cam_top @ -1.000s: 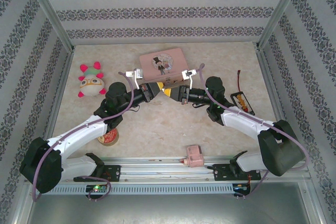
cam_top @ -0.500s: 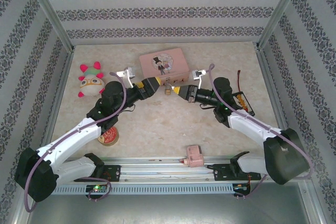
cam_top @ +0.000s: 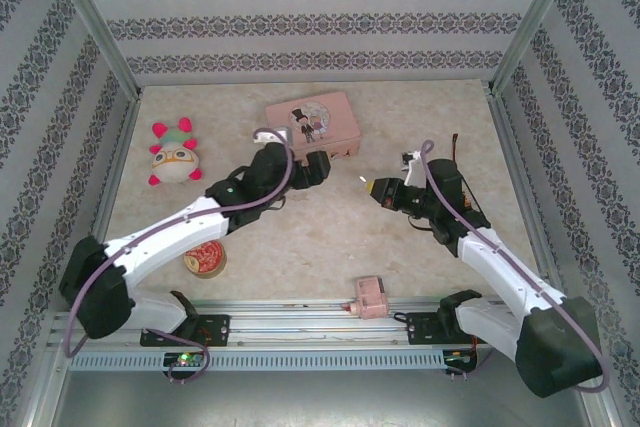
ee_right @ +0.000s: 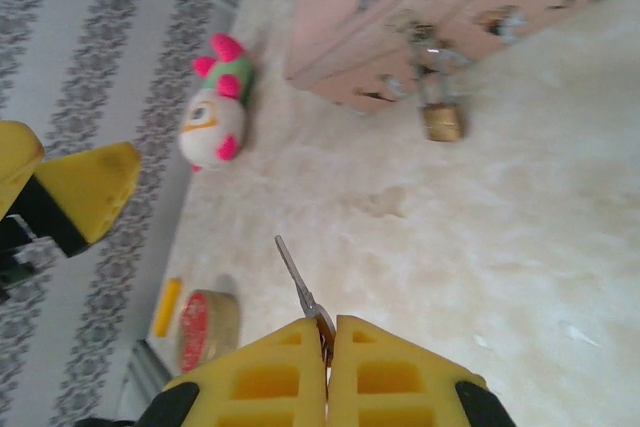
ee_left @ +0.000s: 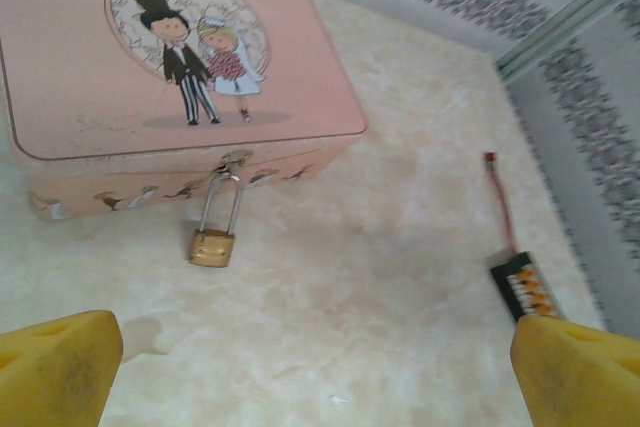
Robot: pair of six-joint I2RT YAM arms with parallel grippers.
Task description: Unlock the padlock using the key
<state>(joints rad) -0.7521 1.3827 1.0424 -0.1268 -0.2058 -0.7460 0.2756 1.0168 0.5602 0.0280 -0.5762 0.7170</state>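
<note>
1. The pink tin box (ee_left: 180, 67) sits at the upper left of the left wrist view.
2. The left gripper (ee_left: 315, 347) has its fingers spread wide and holds nothing. A second ago both grippers met in front of the box. Now they are well apart.
3. The right gripper (ee_right: 328, 332) pinches the key tight, bottom middle of its own view.
4. The padlock (ee_left: 213, 246) hangs on the front of the box, left of centre.
5. The key (ee_right: 296, 275) is thin. Nothing holds the padlock steady, so I think the key may push it away or twist in the fingers.
</note>
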